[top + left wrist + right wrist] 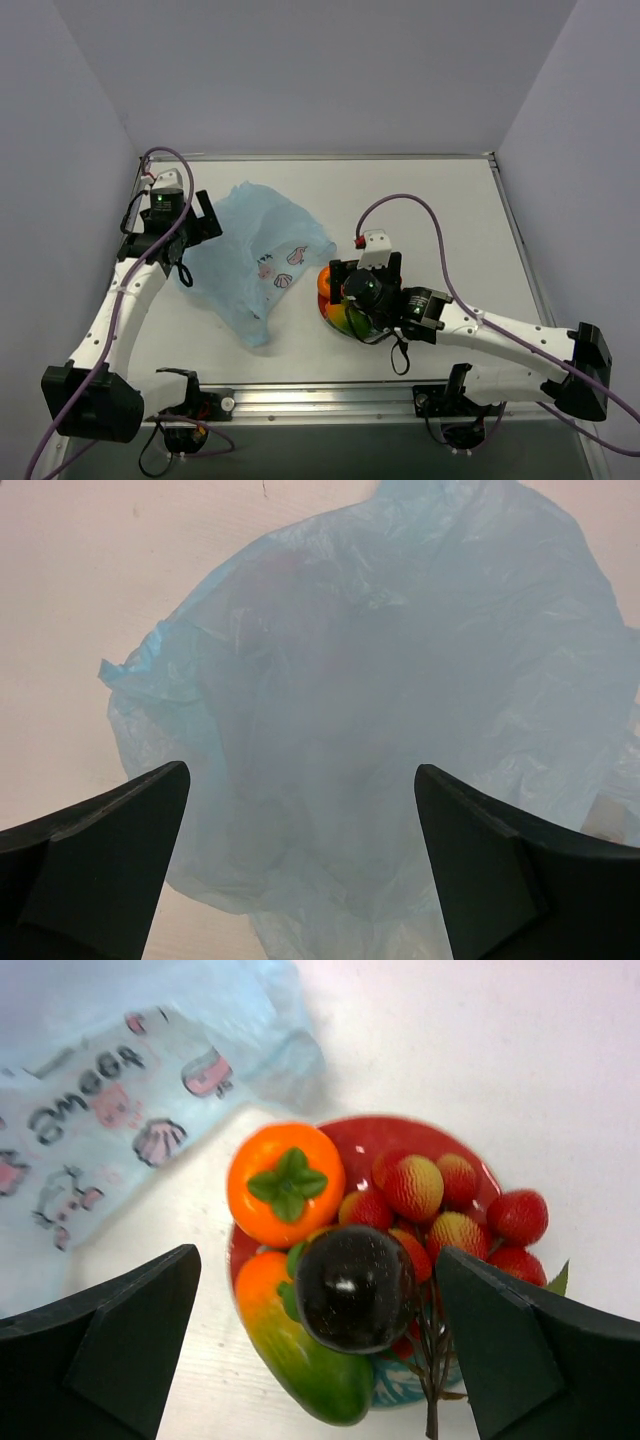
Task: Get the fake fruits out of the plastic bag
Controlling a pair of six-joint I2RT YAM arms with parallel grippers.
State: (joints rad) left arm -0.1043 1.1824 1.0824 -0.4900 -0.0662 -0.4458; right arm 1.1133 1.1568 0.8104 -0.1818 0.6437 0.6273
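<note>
The plastic bag (255, 260) lies crumpled and flat on the white table, left of centre. My left gripper (205, 230) hovers open over the bag's left edge; in the left wrist view the bag (380, 700) fills the space between its fingers (300, 770), untouched. The fake fruits are heaped on a red plate (370, 1135): an orange round one (286, 1184), a mango (300, 1350), red berries (450, 1210) and a dark purple ball (355, 1288) on top. My right gripper (318, 1252) stands open just above the ball, with a gap on each side. Its wrist hides most of the fruits (330, 295) from above.
The bag's printed corner (110, 1100) lies just left of the plate. Grey walls close in the table on three sides. A metal rail (320, 395) with both arm bases runs along the near edge. Bare table shows behind and to the right of the plate.
</note>
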